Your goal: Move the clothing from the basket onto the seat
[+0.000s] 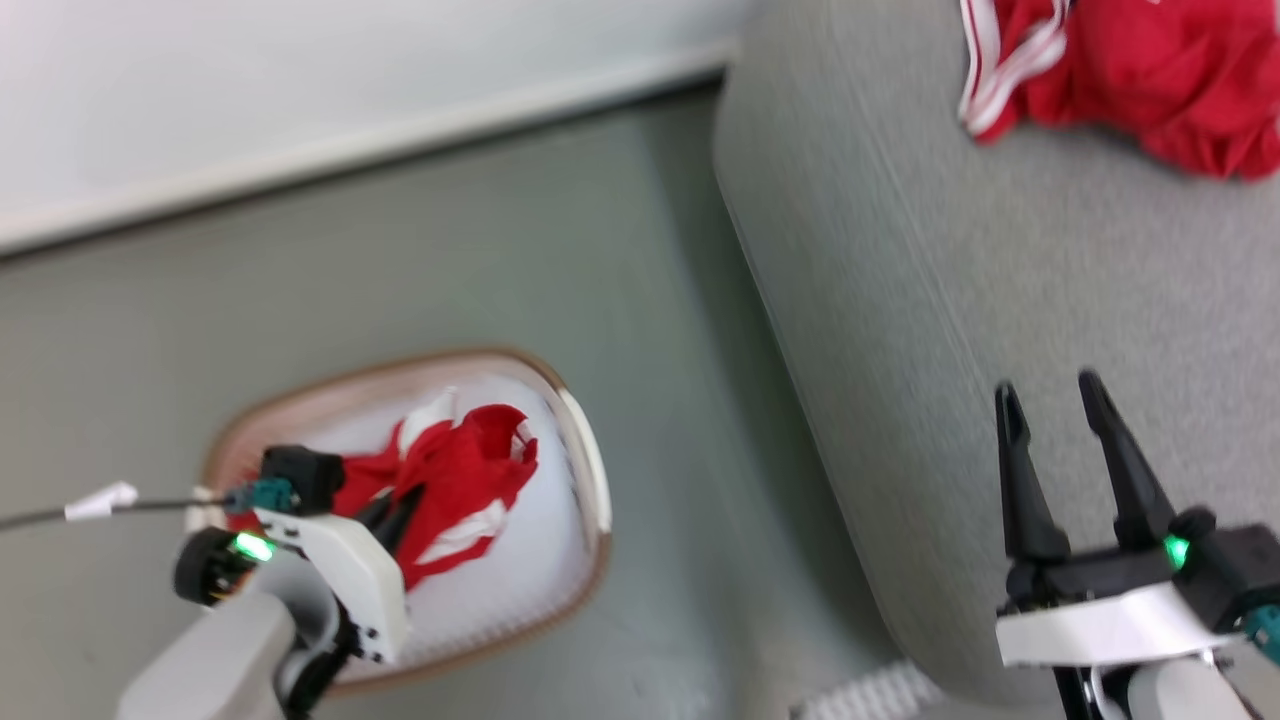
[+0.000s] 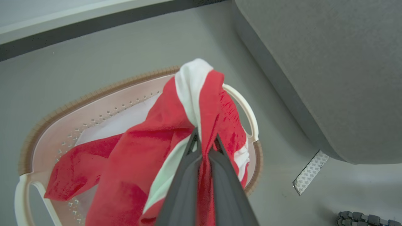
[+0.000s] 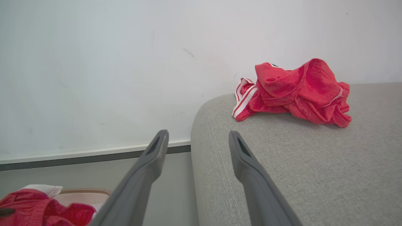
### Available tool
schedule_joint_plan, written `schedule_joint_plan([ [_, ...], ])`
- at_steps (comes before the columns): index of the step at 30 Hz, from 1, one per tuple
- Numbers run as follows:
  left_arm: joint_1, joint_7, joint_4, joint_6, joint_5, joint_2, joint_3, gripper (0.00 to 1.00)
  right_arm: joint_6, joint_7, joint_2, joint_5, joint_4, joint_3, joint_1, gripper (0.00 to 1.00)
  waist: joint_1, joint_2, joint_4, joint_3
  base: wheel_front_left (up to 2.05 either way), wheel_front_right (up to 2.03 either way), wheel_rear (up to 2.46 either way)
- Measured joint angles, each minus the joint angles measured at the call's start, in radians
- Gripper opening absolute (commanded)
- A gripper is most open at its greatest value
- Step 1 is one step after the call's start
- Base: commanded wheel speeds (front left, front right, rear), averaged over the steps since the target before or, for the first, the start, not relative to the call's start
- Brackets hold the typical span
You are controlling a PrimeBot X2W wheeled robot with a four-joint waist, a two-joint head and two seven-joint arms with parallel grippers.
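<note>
Gripping a bunched fold of the red garment [image 2: 150,141] in the basket [image 2: 94,93], the left gripper [image 2: 204,138] is closed on soft, light, limp cloth likely to trail, while the right gripper [image 1: 1048,385] hangs open and empty over the seat [image 1: 950,250], where a second red garment [image 1: 1150,80] lies.

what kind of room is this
Likely a living-room-style indoor space, perhaps a test setup: a grey upholstered seat, a plain white wall, and a laundry-type basket of red clothing on a smooth grey floor.
</note>
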Motion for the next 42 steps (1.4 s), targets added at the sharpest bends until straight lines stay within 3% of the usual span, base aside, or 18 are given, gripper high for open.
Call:
schedule_joint_plan([
  [6, 0.065, -0.100, -0.093, 0.044, -0.023, -0.026, 0.028, 0.00, 0.000, 0.000, 0.000, -0.051, 0.038, -0.028, 0.073, 1.00, -0.0001, 0.0000, 0.064, -0.160, 0.00, 0.00, 0.00],
  [11, 0.137, -0.145, -0.227, 0.114, -0.026, -0.030, 0.068, 0.00, 0.000, 0.000, -0.001, -0.098, 0.067, -0.036, 0.126, 1.00, -0.0002, 0.0000, 0.116, -0.281, 0.00, 0.00, 0.00],
  [17, 0.247, -0.159, -0.439, 0.213, 0.004, -0.021, 0.146, 0.00, 0.000, 0.000, -0.001, -0.143, 0.088, -0.028, 0.182, 1.00, -0.0003, 0.0000, 0.170, -0.412, 0.00, 0.00, 0.00],
  [22, 0.331, -0.161, -0.583, 0.259, 0.056, -0.011, 0.209, 0.00, 0.000, 0.000, -0.001, -0.156, 0.101, -0.006, 0.201, 1.00, -0.0002, 0.0000, 0.215, -0.479, 0.00, 0.00, 0.00],
  [31, 0.415, -0.161, -0.662, 0.278, 0.082, 0.005, 0.250, 0.00, 0.000, 0.000, -0.001, -0.152, 0.115, 0.037, 0.215, 1.00, 0.0000, 0.0000, 0.266, -0.529, 0.00, 0.00, 0.00],
  [42, 0.417, -0.144, -0.710, 0.281, 0.088, 0.017, 0.241, 0.00, 0.000, 0.000, -0.001, -0.157, 0.127, 0.121, 0.183, 1.00, 0.0003, 0.0000, 0.277, -0.520, 0.00, 0.00, 0.00],
])
